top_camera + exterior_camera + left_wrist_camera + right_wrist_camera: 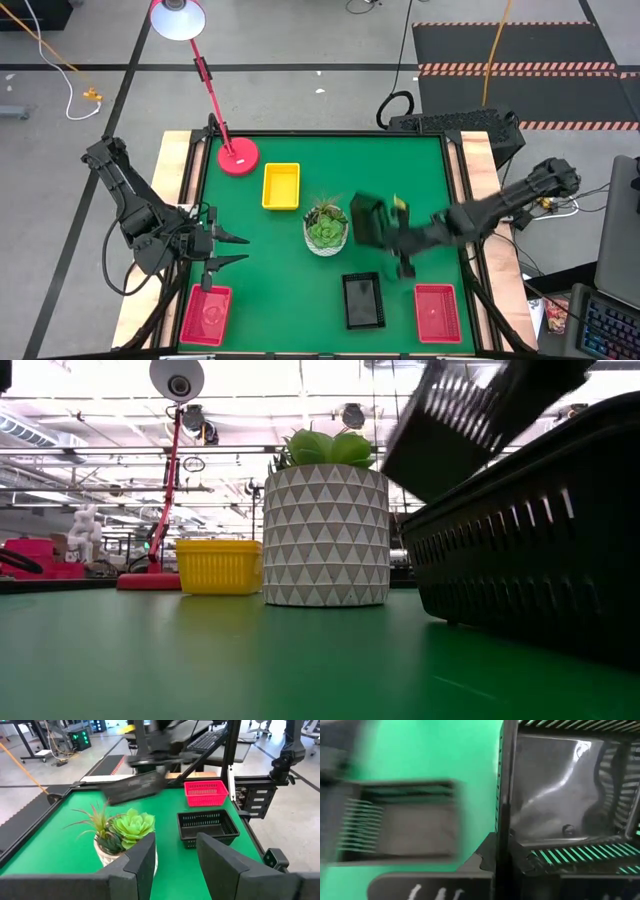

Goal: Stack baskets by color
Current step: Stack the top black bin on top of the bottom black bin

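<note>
High view: right gripper (392,232), fingers clenched on a black basket (366,218), carries it above the table's other black basket (362,300); left gripper (230,250) idles, released.

Right fingers (497,855) clamped, left (232,250) apart.
</note>
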{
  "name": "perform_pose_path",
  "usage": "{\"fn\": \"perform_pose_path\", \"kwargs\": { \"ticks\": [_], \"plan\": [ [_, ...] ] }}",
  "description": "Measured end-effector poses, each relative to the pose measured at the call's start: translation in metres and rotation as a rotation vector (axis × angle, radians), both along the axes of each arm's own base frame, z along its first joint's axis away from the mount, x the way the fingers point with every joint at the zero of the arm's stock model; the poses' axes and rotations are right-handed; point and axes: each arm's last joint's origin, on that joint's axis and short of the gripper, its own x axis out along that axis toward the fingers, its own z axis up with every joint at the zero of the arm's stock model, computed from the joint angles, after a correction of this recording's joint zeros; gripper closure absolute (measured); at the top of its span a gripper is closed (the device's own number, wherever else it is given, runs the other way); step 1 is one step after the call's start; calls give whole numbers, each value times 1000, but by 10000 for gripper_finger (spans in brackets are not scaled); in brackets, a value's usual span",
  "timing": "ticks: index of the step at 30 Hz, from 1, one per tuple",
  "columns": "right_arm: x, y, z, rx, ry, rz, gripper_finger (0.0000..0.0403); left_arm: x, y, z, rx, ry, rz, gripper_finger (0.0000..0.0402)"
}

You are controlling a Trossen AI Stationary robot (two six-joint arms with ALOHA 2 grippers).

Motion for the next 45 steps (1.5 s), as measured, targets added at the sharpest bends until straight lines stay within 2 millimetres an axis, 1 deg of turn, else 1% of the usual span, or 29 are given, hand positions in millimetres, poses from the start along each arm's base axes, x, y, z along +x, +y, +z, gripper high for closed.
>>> {"fn": "perform_pose_path", "kwargs": {
  "ticks": [3, 5, 9, 12, 14, 16, 20, 24, 28, 32, 34, 36, 39, 45],
  "plan": [
    [-2, 34, 2, 76, -87, 90, 402, 0, 0, 0, 11, 0, -3, 254],
    [-4, 54, 1, 94, -133, 114, 402, 0, 0, 0, 12, -1, 0, 254],
    [-5, 88, -10, 105, -169, 136, 403, 3, 3, 0, 13, -2, 17, 254],
    [1, 112, -17, 115, -143, 140, 403, 5, 5, 0, 22, -1, 34, 254],
    [9, 125, -19, 119, -117, 130, 403, 7, 7, 0, 31, 0, 42, 254],
    [18, 136, -20, 105, -76, 115, 403, 8, 8, 0, 37, 0, 49, 254],
    [36, 155, -16, 41, 41, 69, 403, 10, 11, 1, 43, -3, 65, 254],
    [49, 168, -18, -11, 170, -2, 403, 12, 13, 3, 57, -16, 71, 254],
    [58, 180, -31, 15, 270, -30, 403, 14, 15, 4, 88, -22, 75, 254],
    [57, 182, -48, 17, 377, -95, 403, 17, 16, 8, 102, -50, 81, 254],
    [55, 180, -51, 10, 411, -145, 403, 18, 17, 9, 108, -61, 75, 254],
    [53, 179, -51, 18, 438, -173, 400, 20, 18, 11, 111, -70, 68, 254],
    [52, 178, -49, 29, 439, -182, 385, 21, 19, 11, 108, -70, 59, 254],
    [48, 176, -36, 55, 418, -161, 326, 23, 22, 11, 104, -66, 67, 254]
  ]
}}
